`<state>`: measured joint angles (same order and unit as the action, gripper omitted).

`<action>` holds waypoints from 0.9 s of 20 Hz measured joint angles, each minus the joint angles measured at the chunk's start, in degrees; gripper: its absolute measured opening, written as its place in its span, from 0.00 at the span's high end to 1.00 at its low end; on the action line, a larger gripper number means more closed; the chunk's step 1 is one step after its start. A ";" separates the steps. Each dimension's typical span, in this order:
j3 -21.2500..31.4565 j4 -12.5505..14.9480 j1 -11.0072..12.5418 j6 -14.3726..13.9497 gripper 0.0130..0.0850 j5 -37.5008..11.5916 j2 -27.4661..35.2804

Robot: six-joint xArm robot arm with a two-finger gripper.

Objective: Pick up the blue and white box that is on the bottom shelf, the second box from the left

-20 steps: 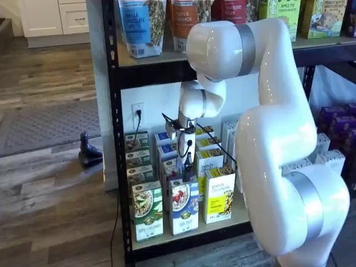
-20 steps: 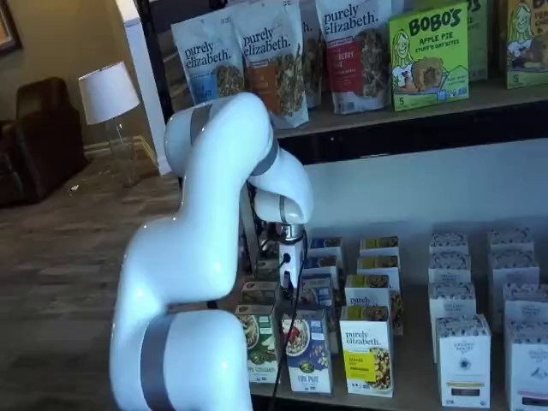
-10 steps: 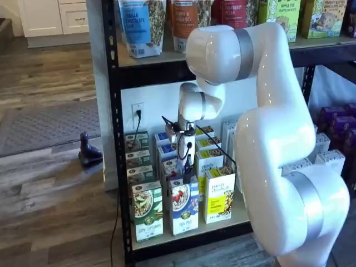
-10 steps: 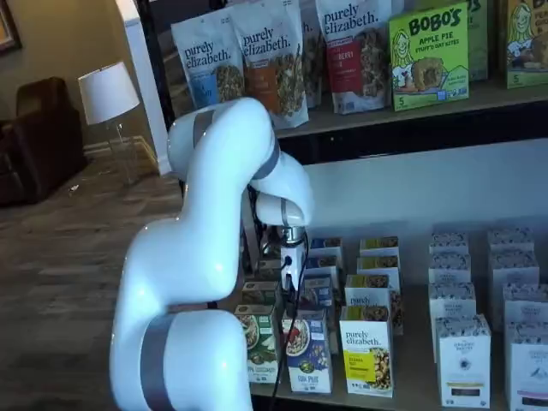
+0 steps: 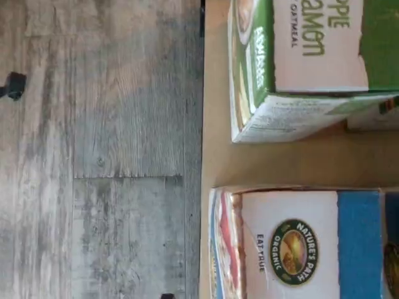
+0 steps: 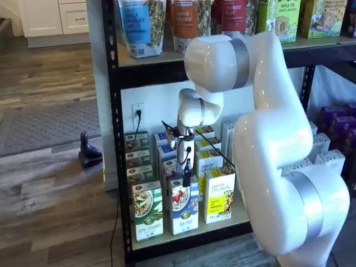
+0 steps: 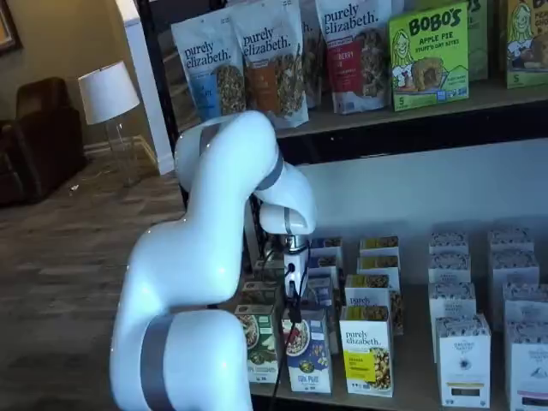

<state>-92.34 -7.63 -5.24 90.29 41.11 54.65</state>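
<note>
The blue and white box (image 6: pixel 184 210) stands upright at the front of the bottom shelf (image 7: pixel 415 387), between a green-and-white carton (image 6: pixel 147 211) and a yellow carton (image 6: pixel 219 194). It also shows in a shelf view (image 7: pixel 306 351) and in the wrist view (image 5: pixel 299 243), where its round logo and blue end show on the beige board (image 5: pixel 215 162). My gripper (image 6: pixel 186 176) hangs just above the box's top edge, with a cable beside it; it also shows in a shelf view (image 7: pixel 296 305). The black fingers are wide open and hold no box.
More cartons stand in rows behind the front ones. Several white boxes (image 7: pixel 462 360) fill the shelf's right part. Granola bags (image 7: pixel 257 60) stand on the higher shelf. A black rack upright (image 6: pixel 114 128) frames the left side. A plug and cable hang from a wall outlet (image 6: pixel 138 111).
The arm's elbow has shifted slightly, and the gripper has come down a little, closer to the top of the blue and white box. The boxes have not moved.
</note>
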 joint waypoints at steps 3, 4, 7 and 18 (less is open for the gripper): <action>-1.60 0.16 -0.04 -0.19 0.00 0.31 1.42; -2.07 0.19 -0.08 -0.24 0.00 0.34 1.86; -3.52 0.15 -0.13 -0.28 0.00 0.37 3.12; -8.80 3.15 -0.35 -2.96 0.00 3.26 7.12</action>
<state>-101.14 -4.48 -5.59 87.33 44.38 61.76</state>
